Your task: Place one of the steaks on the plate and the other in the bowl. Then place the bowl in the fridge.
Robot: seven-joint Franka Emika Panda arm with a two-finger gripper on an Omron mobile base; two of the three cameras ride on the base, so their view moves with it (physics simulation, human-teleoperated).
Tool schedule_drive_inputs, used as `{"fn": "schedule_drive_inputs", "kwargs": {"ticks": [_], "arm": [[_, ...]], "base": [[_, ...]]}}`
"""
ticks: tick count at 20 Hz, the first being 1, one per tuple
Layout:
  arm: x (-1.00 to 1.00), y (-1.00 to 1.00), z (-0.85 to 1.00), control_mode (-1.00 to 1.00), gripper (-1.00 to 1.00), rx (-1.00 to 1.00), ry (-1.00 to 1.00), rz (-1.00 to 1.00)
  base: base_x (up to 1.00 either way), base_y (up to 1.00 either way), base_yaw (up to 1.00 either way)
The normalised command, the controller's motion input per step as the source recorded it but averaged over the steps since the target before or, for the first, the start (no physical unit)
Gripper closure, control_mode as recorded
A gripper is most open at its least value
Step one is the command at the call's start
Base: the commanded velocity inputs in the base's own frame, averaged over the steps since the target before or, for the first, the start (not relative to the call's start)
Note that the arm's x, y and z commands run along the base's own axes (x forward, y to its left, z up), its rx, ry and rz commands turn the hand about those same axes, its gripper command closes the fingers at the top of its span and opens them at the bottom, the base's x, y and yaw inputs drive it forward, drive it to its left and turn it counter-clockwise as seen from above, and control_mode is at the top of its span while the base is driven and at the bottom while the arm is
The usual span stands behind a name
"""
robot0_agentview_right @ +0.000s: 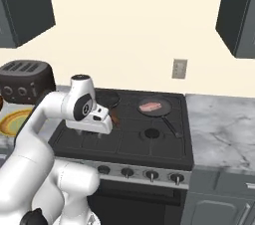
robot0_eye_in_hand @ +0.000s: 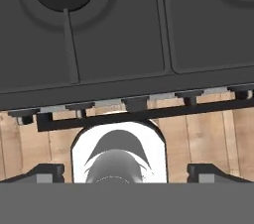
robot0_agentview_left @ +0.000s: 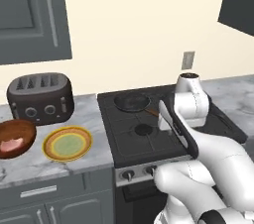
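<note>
A rendered home kitchen. A black stove (robot0_agentview_left: 149, 129) with burners and front knobs (robot0_agentview_right: 149, 175) sits between marble-topped tables (robot0_agentview_right: 224, 132) with grey cabinets (robot0_agentview_left: 30, 15) above and below. A dark toaster (robot0_agentview_left: 41, 98) stands against the cream wall, a frying pan (robot0_agentview_right: 155, 107) rests on a back burner, and a wall socket (robot0_agentview_right: 179, 68) sits above the stove.

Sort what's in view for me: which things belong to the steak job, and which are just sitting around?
Job:
- steak in the bowl
- steak in the frying pan
- plate, nothing on it

Lying about:
- toaster
- stove
- wall outlet
</note>
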Motion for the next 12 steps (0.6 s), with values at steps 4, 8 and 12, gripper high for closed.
{"fn": "schedule_drive_inputs", "kwargs": {"ticks": [4, 8, 12], "arm": [[0.00, 0.00, 0.00, 1.00, -1.00, 0.00, 0.00, 0.00], [0.00, 0.00, 0.00, 1.00, -1.00, 0.00, 0.00, 0.00], [0.00, 0.00, 0.00, 1.00, -1.00, 0.00, 0.00, 0.00]], "base": [[0.38, -0.32, 0.07], [0.34, -0.24, 0.06], [0.41, -0.73, 0.07]]}}
